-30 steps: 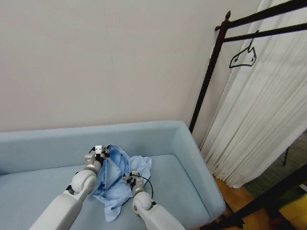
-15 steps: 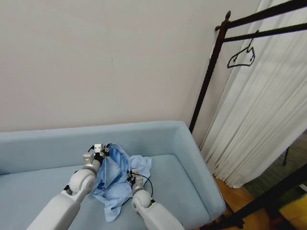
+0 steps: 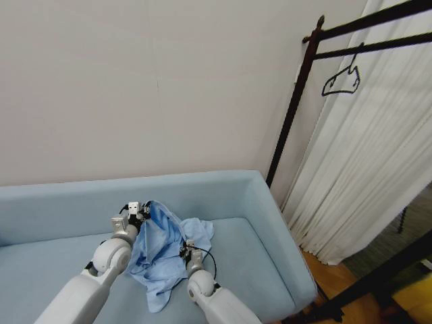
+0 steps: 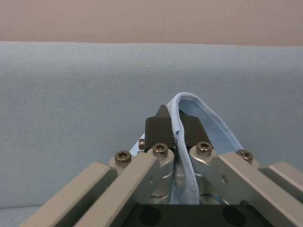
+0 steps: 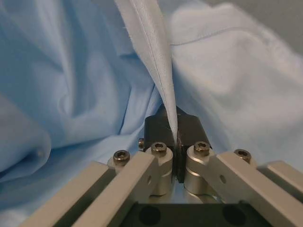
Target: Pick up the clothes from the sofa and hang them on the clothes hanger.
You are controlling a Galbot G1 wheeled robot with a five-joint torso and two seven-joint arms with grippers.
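Note:
A light blue shirt [image 3: 165, 250] lies bunched on the pale blue sofa [image 3: 61, 202], partly lifted. My left gripper [image 3: 138, 212] is shut on a hemmed edge of the shirt [image 4: 189, 106] at its upper left. My right gripper [image 3: 186, 248] is shut on a fold of the shirt [image 5: 156, 52] near the middle. A black clothes hanger [image 3: 342, 79] hangs from the dark rail of the clothes rack [image 3: 297, 94] at the upper right.
The sofa's right armrest [image 3: 280, 236] lies between the shirt and the rack. White curtains [image 3: 371, 175] hang behind the rack. A dark bar [image 3: 378, 277] crosses the lower right above a wooden floor [image 3: 337, 277]. A beige wall [image 3: 135, 88] backs the sofa.
The left gripper has shifted slightly left with the shirt and pulled its edge a little higher, and the right one has shut. The hanger on the rail has swayed.

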